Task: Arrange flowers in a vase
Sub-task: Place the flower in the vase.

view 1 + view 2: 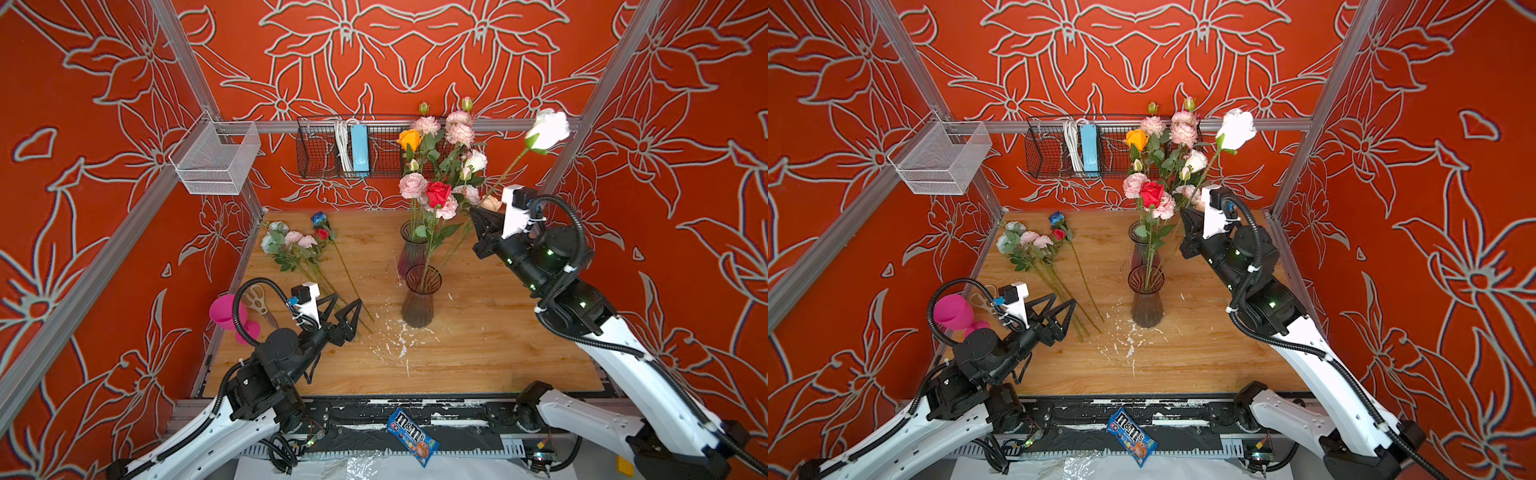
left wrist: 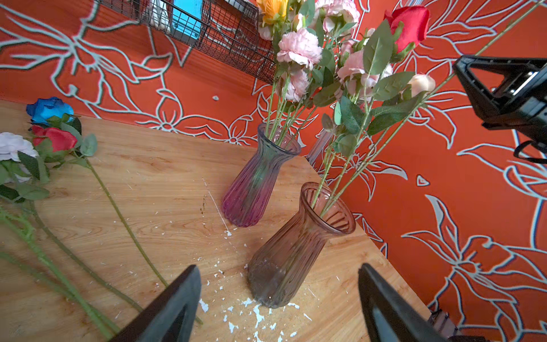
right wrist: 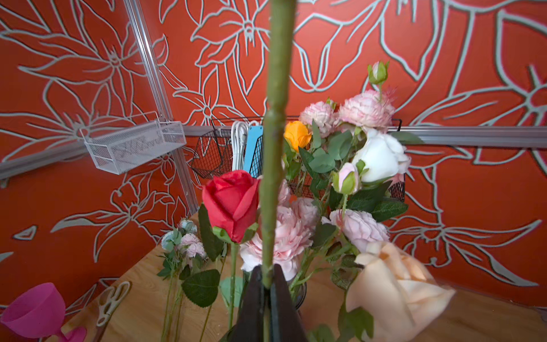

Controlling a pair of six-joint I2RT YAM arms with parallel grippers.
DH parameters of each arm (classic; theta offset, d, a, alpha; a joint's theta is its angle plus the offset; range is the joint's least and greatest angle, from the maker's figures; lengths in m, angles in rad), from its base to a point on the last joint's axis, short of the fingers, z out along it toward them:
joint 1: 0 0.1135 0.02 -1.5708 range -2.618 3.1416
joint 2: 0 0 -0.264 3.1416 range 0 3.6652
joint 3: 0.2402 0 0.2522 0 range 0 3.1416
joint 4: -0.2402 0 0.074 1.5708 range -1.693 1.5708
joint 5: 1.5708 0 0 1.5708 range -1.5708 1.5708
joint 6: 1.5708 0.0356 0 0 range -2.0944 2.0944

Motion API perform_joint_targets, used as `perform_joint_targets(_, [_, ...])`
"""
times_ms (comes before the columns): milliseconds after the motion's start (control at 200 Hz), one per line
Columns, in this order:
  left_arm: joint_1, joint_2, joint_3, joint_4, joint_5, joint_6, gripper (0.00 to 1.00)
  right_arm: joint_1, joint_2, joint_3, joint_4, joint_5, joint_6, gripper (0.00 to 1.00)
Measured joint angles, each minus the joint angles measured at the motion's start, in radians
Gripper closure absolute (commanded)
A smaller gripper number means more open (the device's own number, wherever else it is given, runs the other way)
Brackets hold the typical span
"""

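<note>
Two ribbed glass vases stand mid-table: a brownish vase (image 1: 420, 299) (image 2: 293, 254) nearer me and a purple vase (image 1: 410, 251) (image 2: 251, 189) behind it, both with pink, red, orange and white flowers (image 1: 440, 166). My right gripper (image 1: 477, 212) (image 1: 1183, 214) (image 3: 268, 281) is shut on the green stem (image 3: 275, 118) of a white rose (image 1: 548, 129), whose stem slants down into the brownish vase's mouth. Several loose flowers (image 1: 297, 245) lie at the table's left, among them a blue rose (image 2: 48, 109). Over their stem ends hovers my left gripper (image 1: 348, 300) (image 2: 277, 268), open and empty.
A pink cup (image 1: 226, 311) and scissors (image 1: 259, 303) lie at the table's left edge. A black wire basket (image 1: 332, 149) and a white mesh basket (image 1: 216, 156) hang on the walls. White flakes (image 1: 395, 336) litter the wood. A candy bag (image 1: 411, 436) lies at the front.
</note>
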Motion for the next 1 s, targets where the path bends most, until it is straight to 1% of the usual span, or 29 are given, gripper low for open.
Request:
perform_joint_targets(140, [0.000,0.018,-0.003,-0.010,-0.012,-0.004,0.16,0.000,0.009,-0.071,-0.008,-0.010,0.018,1.00])
perform_joint_targets(245, [0.000,0.042,-0.003,-0.009,-0.016,-0.006,0.16,0.000,0.026,-0.100,-0.038,-0.044,0.053,1.00])
perform_joint_targets(380, [0.000,0.077,-0.003,-0.003,-0.017,-0.008,0.16,0.000,0.065,-0.101,-0.105,-0.104,0.105,0.72])
perform_joint_targets(450, [0.000,0.099,-0.003,0.008,-0.016,-0.008,0.15,0.000,0.079,-0.101,-0.150,-0.127,0.126,0.64])
perform_joint_targets(545, [0.000,0.133,0.002,0.010,-0.015,-0.008,0.15,0.000,0.084,-0.101,-0.209,-0.143,0.139,0.58])
perform_joint_targets(650, [0.000,0.171,0.009,0.016,-0.011,-0.011,0.15,0.000,0.065,-0.103,-0.248,-0.148,0.152,0.54])
perform_joint_targets(806, [0.000,0.219,0.026,0.016,-0.018,-0.017,0.15,0.000,-0.014,-0.117,-0.299,-0.159,0.164,0.51])
perform_joint_targets(896, [0.000,0.260,0.056,0.005,-0.051,-0.031,0.14,0.000,-0.080,-0.135,-0.316,-0.160,0.166,0.50])
perform_joint_targets(1001, [0.005,0.336,0.130,-0.041,-0.117,-0.063,0.14,0.000,-0.161,-0.159,-0.336,-0.161,0.167,0.49])
